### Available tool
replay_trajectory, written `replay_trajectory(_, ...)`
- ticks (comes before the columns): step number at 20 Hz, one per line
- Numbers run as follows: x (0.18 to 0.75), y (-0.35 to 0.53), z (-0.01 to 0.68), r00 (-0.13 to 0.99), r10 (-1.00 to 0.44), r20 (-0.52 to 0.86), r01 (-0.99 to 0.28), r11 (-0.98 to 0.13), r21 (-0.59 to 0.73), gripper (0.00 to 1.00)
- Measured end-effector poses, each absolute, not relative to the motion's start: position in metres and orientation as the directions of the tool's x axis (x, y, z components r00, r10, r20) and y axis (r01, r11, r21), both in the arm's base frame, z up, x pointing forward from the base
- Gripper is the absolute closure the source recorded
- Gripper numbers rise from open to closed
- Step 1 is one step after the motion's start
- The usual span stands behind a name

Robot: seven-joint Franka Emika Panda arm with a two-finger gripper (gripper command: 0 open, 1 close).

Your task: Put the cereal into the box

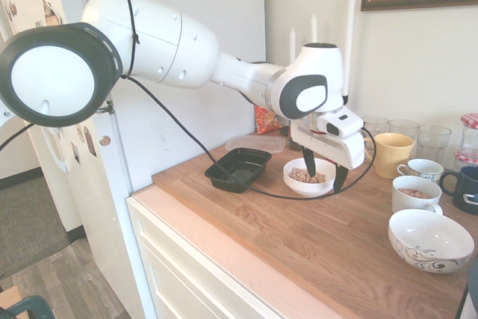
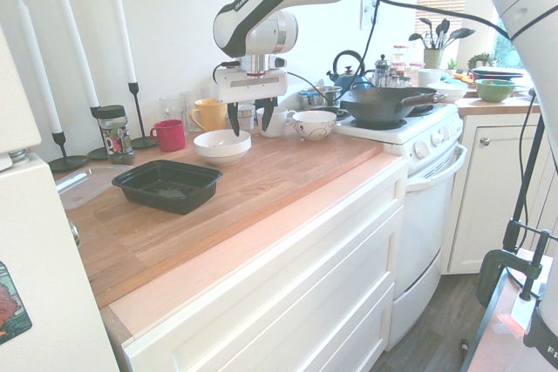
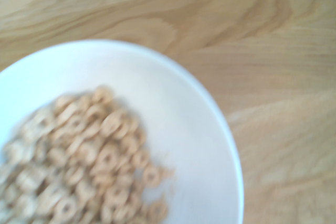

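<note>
At the near edge of the wooden counter [image 1: 299, 237] a patterned white bowl [image 1: 429, 240] is seen, empty as far as can be told; further in, on the left in the first exterior view, the box [image 1: 238, 169] is set, a shallow black tray with nothing visible in it; its long axis is laid aslant across the counter. Just to its right, apart from it, a white bowl [image 1: 309, 177] is placed, and in it the cereal [image 1: 307, 176] is heaped; in the wrist view the cereal [image 3: 89, 166] is shown as small tan rings piled against one side of the white bowl [image 3: 199, 145], blurred but recognisable.

The gripper [image 1: 322, 173] is held straight down above the white bowl; its two dark fingers are spread wide, with the bowl seen between them; nothing is pinched, and no contact with the rim can be made out. The relation that matters is judged to be this: the cereal lies directly below the gripper, while the box lies to the left of both, close by; so a grasp on the bowl's rim and a short carry leftward would probably be called for, with a tilt over the tray.

Behind, toward the wall, a yellow mug [image 1: 393, 154], glasses [image 1: 407, 131] and white candles [image 1: 349, 35] are ranged; they are well clear of the path.
</note>
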State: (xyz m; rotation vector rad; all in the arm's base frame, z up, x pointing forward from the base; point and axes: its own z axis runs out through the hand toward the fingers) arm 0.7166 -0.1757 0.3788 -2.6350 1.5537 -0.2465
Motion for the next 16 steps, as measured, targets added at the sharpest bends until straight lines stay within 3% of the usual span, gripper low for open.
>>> replay_trajectory(15, 0.725, -0.188, 0.325, 0.433, -0.901, 0.003, -0.892, -0.429, -0.141, 0.0)
replay_trajectory(16, 0.726, -0.185, 0.324, 0.435, -0.901, -0.004, -0.891, -0.43, -0.145, 1.0)
